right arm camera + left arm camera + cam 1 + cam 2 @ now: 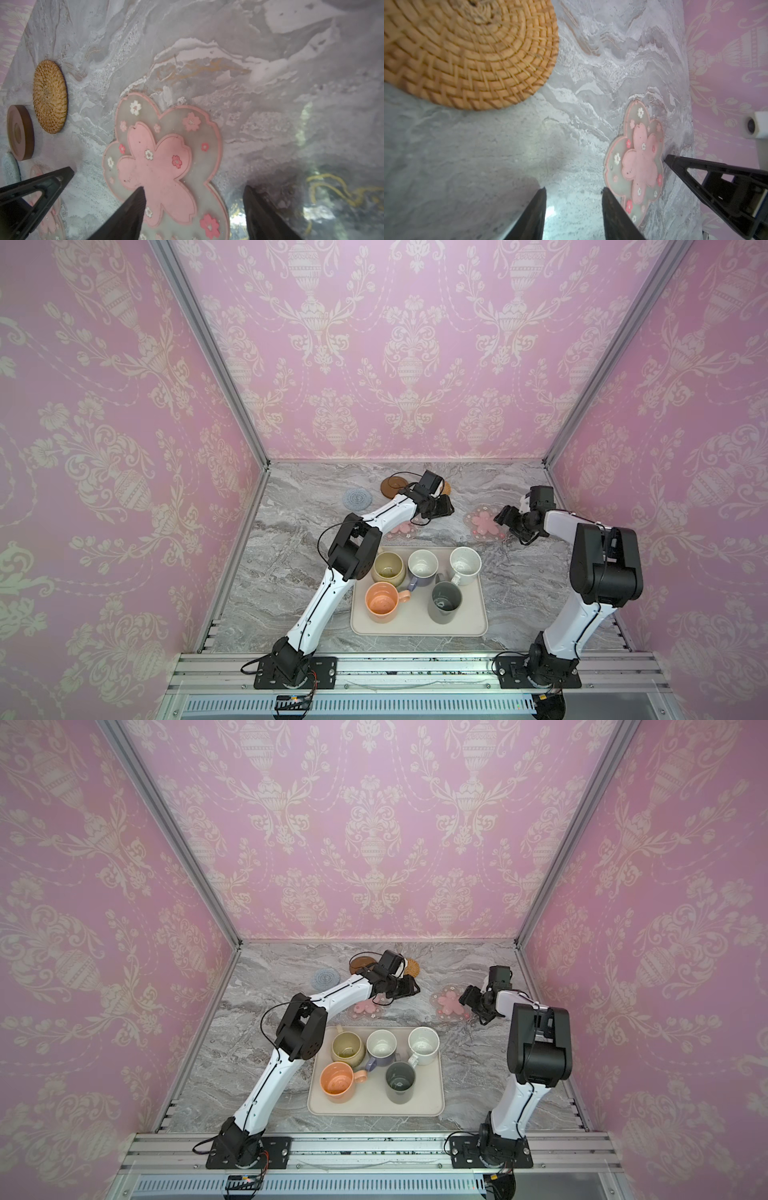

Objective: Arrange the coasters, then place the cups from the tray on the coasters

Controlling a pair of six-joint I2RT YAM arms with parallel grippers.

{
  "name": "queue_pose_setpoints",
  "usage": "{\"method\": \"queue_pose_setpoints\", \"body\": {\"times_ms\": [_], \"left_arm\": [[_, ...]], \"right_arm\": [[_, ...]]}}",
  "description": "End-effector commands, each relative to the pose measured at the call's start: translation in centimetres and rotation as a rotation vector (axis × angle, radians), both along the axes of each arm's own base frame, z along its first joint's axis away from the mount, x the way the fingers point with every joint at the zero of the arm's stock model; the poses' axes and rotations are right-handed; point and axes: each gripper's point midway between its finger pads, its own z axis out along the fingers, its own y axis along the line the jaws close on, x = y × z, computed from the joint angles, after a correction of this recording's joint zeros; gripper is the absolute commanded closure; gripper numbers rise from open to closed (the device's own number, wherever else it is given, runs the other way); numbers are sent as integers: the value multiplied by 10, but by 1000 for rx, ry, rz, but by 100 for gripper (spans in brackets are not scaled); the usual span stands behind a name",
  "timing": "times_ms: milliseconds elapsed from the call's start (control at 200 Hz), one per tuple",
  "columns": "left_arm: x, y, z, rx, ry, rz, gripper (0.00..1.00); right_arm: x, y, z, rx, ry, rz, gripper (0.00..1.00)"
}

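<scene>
You are working over a marble tabletop that is ending at pink papered walls on three sides. The right-hand wall is standing near the outer side of the right gripper, so the open room there is lying inward, toward the left gripper. Between the two grippers, bare marble is showing, broken only by one pink flower coaster. The right gripper's jaws are standing well apart and gripping nothing. In the right wrist view one fingertip is hanging over that coaster's pink centre, and its partner is sitting past the scalloped edge, over bare marble. You cannot tell whether either is touching down. The left gripper's jaws are standing partly apart, with only bare tabletop between them and nothing held. Just ahead of its fingertips the tan rattan coaster is lying flat. The dark brown disc is lying beside that coaster, on the outer side of the left gripper, and the blue-grey woven coaster is lying farther outward again. The second pink flower coaster is lying under the left forearm, partly hidden. Behind both grippers, toward the arm bases, the tray is carrying all five cups upright: olive-yellow cup, lavender cup, white speckled cup, peach-orange cup and dark grey cup. The tray's rim is leaving bare marble on every side.
</scene>
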Motion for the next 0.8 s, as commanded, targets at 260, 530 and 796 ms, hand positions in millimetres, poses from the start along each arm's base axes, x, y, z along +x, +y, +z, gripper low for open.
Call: {"method": "queue_pose_setpoints", "body": {"times_ms": [260, 530, 796], "left_arm": [[-21, -25, -6, -102, 83, -20, 54], [-30, -25, -10, -119, 105, -20, 54], [-42, -13, -10, -112, 95, -17, 54]], "right_arm": [[0, 39, -15, 35, 43, 92, 25], [-1, 60, -16, 39, 53, 133, 25], [1, 84, -14, 51, 49, 166, 25]]}}
